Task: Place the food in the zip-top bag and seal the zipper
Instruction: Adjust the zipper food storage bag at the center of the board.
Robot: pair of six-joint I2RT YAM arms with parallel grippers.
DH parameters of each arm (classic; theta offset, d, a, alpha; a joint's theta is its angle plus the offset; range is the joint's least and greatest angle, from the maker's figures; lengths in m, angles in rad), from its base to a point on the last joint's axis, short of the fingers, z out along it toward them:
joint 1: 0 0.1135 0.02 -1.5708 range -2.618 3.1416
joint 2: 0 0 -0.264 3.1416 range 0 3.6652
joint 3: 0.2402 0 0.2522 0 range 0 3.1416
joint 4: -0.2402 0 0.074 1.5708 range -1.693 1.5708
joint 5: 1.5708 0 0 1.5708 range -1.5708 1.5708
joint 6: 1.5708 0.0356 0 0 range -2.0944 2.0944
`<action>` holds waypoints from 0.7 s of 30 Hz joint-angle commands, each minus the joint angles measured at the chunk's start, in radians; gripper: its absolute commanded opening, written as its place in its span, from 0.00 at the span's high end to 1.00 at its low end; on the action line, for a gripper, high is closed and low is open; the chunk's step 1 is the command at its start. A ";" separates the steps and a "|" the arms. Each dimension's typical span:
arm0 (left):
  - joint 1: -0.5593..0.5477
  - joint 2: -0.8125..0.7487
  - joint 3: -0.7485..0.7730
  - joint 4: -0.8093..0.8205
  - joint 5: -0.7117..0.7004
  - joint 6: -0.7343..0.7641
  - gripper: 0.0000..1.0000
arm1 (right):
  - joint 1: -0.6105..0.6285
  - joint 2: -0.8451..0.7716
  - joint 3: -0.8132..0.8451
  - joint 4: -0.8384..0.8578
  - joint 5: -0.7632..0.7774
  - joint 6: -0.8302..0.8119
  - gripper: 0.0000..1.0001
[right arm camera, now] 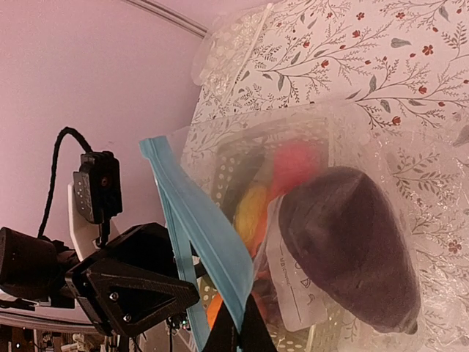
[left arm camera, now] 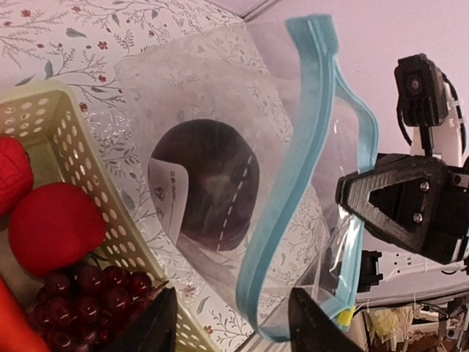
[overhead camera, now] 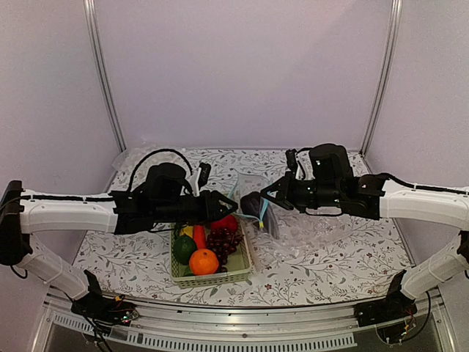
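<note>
the zip-top bag point(overhead camera: 250, 188) sits at the middle of the top view, between the two arms, with its mouth open. a dark purple eggplant point(left arm camera: 212, 187) bearing a white label lies inside it, at the centre of the left wrist view. the light-blue zipper point(left arm camera: 308, 147) curves down the right half of that same frame.

the right gripper point(right arm camera: 236, 339) is pinched tight on the zipper at the bottom edge of its own view, where the blue strip runs straight down into its closed fingers. the left gripper point(left arm camera: 234, 326) is partly spread. its two dark fingertips show at the bottom of its view, standing apart with the bag's near rim between them. whether they touch the plastic cannot be told.

the pale green basket point(overhead camera: 212, 277) stands on the flowered table point(overhead camera: 330, 271), just below and left of the bag in the top view. it holds an orange point(overhead camera: 204, 261), dark grapes point(overhead camera: 223, 240), a red fruit point(overhead camera: 226, 222), a carrot point(overhead camera: 198, 236) and a dark green vegetable point(overhead camera: 183, 248).
</note>
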 commanded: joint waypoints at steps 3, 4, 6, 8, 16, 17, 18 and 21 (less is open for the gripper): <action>0.008 0.049 0.054 0.054 0.024 -0.006 0.81 | -0.004 0.006 -0.003 -0.001 0.011 -0.025 1.00; 0.008 0.058 0.059 0.063 0.029 -0.008 0.88 | -0.004 0.008 0.001 -0.017 0.023 -0.032 1.00; 0.008 0.076 0.072 0.089 0.050 -0.008 0.95 | 0.003 0.014 0.013 -0.068 0.066 -0.054 1.00; 0.007 0.096 0.091 0.110 0.074 -0.004 1.00 | 0.019 0.028 0.042 -0.145 0.126 -0.102 1.00; 0.001 0.156 0.160 0.041 0.054 0.051 1.00 | 0.032 0.056 0.073 -0.257 0.241 -0.153 1.00; 0.003 0.165 0.171 0.017 0.043 0.060 1.00 | 0.031 0.053 0.077 -0.272 0.251 -0.158 1.00; 0.003 0.178 0.181 -0.010 0.032 0.067 1.00 | 0.031 0.051 0.080 -0.286 0.260 -0.159 1.00; 0.006 0.205 0.202 -0.061 -0.005 0.087 1.00 | 0.031 0.038 0.094 -0.326 0.278 -0.172 1.00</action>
